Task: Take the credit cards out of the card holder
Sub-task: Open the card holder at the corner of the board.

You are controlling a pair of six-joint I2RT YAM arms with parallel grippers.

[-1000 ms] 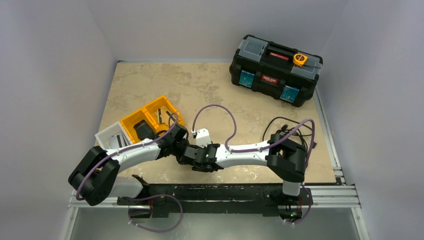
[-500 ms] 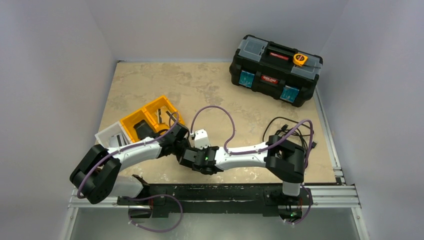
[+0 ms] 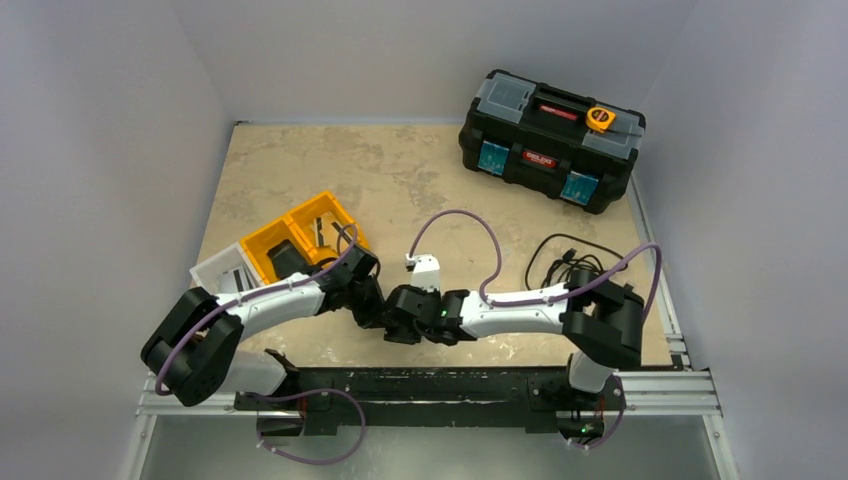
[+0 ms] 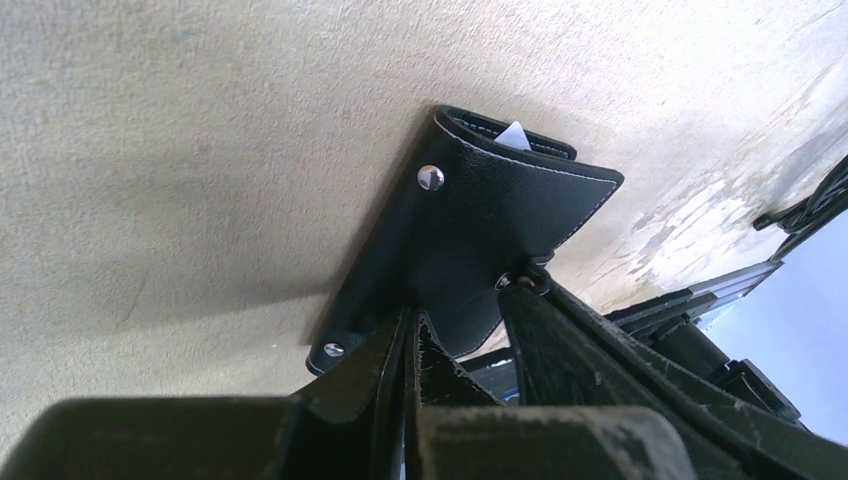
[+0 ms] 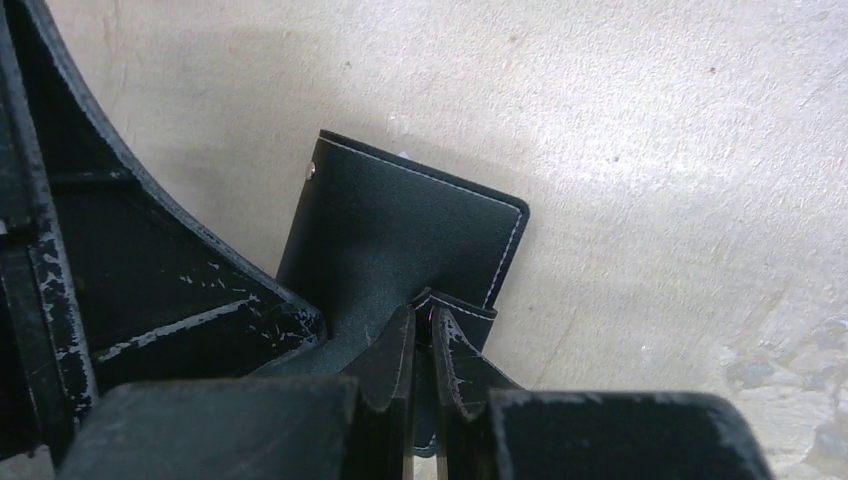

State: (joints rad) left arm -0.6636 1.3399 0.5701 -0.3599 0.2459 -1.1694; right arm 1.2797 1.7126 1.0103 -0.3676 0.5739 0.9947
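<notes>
holder point(image 4: 470, 230) lies just right of the bins point(image 3: 300, 235). left gripper point(image 4: 415, 330) and right gripper point(image 5: 425, 320) both pinch it tight. it stretches away from the left gripper, a card corner point(image 4: 515, 135) peeking at the far end.

**A robot test cell in a lab**

A lab rig is indicated, not a home or a shop. Two arms, the left arm point(image 3: 270, 303) and the right arm point(image 3: 520, 308), are bolted to an aluminium rail point(image 3: 670, 398) at the near edge of a mottled beige counter point(image 3: 400, 175). The counter is enclosed on three sides by plain grey panels point(image 3: 110, 150). Purple cables point(image 3: 470, 222) are looped along the arms. A black toolbox point(image 3: 550, 140) and orange bins point(image 3: 300, 232) are set out on the counter, and black leads point(image 3: 562, 262) are coiled near its right edge.
</notes>
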